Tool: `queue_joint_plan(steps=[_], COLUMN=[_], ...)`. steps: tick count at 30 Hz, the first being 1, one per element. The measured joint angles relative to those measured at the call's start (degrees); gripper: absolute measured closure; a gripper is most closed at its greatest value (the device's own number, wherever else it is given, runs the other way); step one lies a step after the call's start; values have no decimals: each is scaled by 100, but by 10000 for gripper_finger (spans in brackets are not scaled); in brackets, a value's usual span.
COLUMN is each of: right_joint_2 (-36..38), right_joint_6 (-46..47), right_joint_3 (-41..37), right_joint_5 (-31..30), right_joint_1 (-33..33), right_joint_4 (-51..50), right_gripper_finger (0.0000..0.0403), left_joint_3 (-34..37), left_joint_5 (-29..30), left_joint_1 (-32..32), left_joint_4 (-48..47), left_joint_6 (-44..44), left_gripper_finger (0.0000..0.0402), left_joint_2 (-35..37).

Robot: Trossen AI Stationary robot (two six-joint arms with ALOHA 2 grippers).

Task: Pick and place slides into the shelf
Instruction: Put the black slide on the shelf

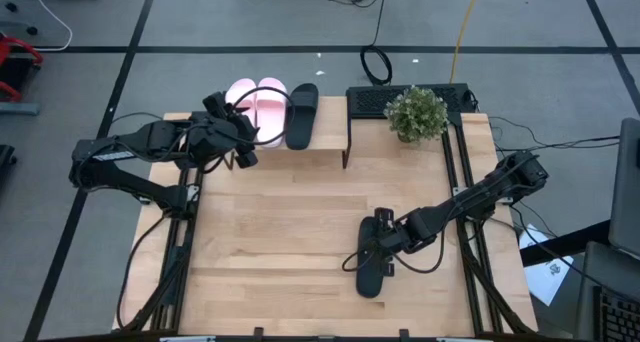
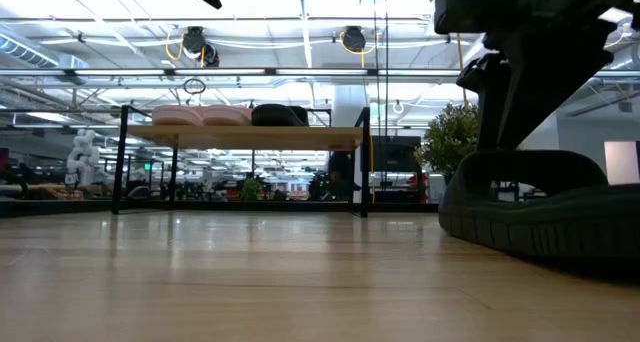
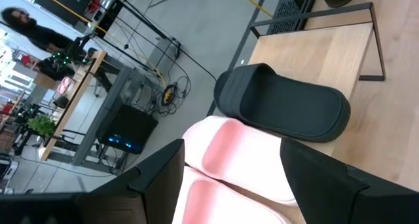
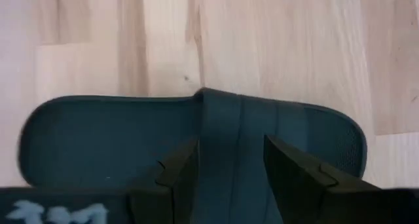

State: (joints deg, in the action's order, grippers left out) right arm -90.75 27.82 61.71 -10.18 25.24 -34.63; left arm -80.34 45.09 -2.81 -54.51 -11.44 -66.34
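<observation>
While straddling the wide strap of the last black slide [image 1: 374, 262] with right gripper [image 1: 386, 232] fingers spread and nothing clamped yet, judge the pick step in hand: close on the strap, lift clear of the tabletop [image 1: 280, 242], carry across to the shelf [image 1: 320, 157]. Aim for the bare board beside the other black slide [image 1: 302, 114], next to the pink pair [image 1: 258, 104]. Left gripper [image 1: 240, 132] at the shelf's pink end, spread wide, holding nothing. Slides: thick moulded foam, matte, round-toed, likely springy under a pinch. Shelf: pale wood on thin black metal legs.
</observation>
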Motion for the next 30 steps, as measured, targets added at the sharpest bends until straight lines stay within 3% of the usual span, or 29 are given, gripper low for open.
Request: queue_joint_plan(steps=[8, 30], right_joint_2=[12, -251], right_joint_6=[13, 516], right_joint_3=[0, 4], right_joint_5=[291, -54], right_joint_1=[131, 301], right_joint_4=[495, -66], right_gripper_finger=[243, 243], left_joint_3=[0, 0], left_joint_5=[19, 36], left_joint_1=[-7, -7], left_joint_4=[-23, -235], left_joint_6=[-6, 42], left_gripper_finger=[144, 144], left_joint_2=[-2, -1])
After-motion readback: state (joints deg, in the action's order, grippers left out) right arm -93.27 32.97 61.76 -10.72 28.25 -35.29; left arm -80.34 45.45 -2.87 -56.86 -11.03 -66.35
